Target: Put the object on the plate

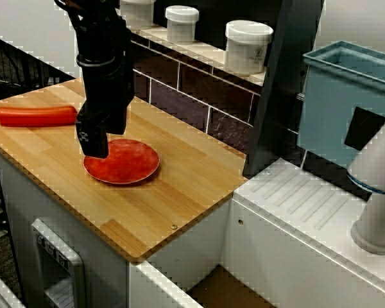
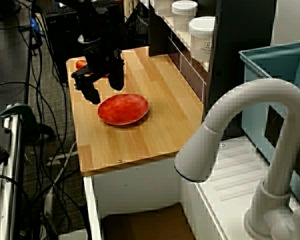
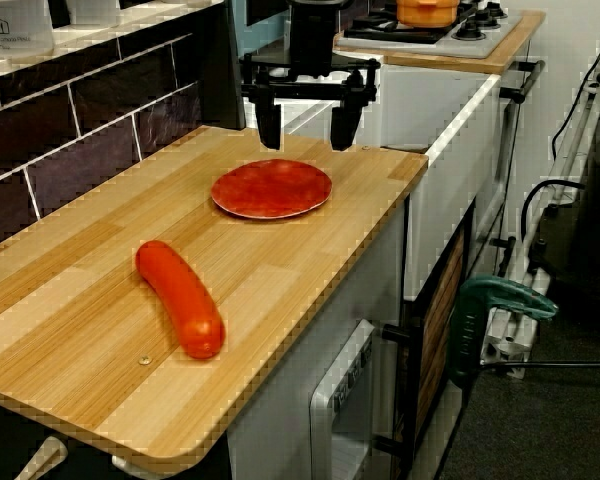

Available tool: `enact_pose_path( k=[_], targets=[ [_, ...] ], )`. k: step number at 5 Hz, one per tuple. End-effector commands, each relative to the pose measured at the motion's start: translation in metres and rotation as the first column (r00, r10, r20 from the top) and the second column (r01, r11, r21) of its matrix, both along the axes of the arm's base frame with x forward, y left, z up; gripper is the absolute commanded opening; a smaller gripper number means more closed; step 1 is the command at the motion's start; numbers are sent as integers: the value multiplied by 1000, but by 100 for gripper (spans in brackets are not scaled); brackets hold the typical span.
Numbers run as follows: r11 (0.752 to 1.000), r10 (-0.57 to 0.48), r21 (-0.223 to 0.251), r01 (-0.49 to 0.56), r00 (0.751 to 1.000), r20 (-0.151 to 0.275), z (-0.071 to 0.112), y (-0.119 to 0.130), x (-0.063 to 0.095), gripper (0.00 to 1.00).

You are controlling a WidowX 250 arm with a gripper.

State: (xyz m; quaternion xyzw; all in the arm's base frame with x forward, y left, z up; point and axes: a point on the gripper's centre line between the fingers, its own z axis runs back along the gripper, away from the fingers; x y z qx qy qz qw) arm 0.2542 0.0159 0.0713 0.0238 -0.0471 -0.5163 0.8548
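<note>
Pincer spread, empty, above plate; sausage well apart on counter.

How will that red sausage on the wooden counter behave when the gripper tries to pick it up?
The sausage looks glossy and smooth, so it may slip between the fingers. Its round, slightly curved body lies free on the wooden counter, so a nudge could roll or spin it. It keeps its shape lying flat, which suggests stiff plastic, probably light. The gripper hangs open above the plate.
</note>
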Motion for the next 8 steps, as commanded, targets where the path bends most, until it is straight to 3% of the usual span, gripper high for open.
enact_pose_path(
  k=[1,2,3,4,6,7,8],
  targets=[
    [1000,0,0,0,1000,0,0,0,0,100],
    [989,149,30,-148,987,-58,18,50,19,100],
    [974,227,3,-227,974,-22,31,93,24,100],
    [947,321,-24,-320,946,47,28,141,17,100],
    [925,377,5,-379,922,92,-7,177,-2,100],
    [907,422,-14,-422,904,72,-15,182,-4,100],
    [904,427,-9,-428,901,78,-18,173,0,100]
  ],
)
